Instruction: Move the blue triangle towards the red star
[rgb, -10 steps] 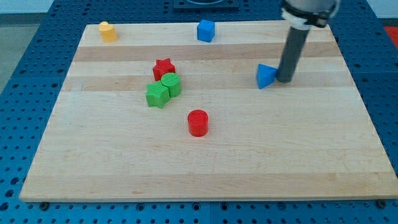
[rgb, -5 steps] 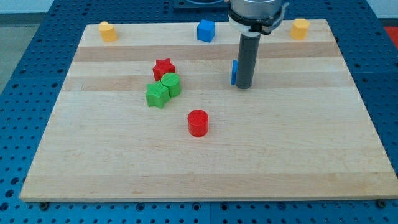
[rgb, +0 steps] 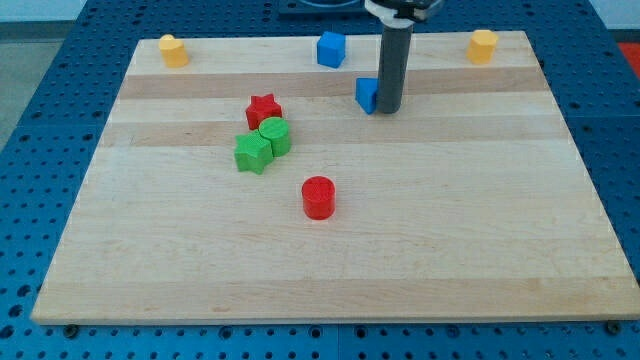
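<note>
The blue triangle (rgb: 366, 94) lies on the wooden board (rgb: 330, 250) right of centre near the view's top, partly hidden by the rod. My tip (rgb: 388, 109) touches its right side. The red star (rgb: 263, 109) sits well to the triangle's left and slightly lower, against a green cylinder (rgb: 274, 135) and a green star (rgb: 253, 153).
A red cylinder (rgb: 318, 197) stands mid-board below the green blocks. A blue cube (rgb: 331, 49) sits at the top edge, up-left of the triangle. One yellow block (rgb: 174, 50) is at the top left corner, another yellow block (rgb: 482, 45) at the top right.
My tip has pushed the blue triangle leftward and a little toward the view's top, from the board's right part to near its centre line. The other blocks have not moved.
</note>
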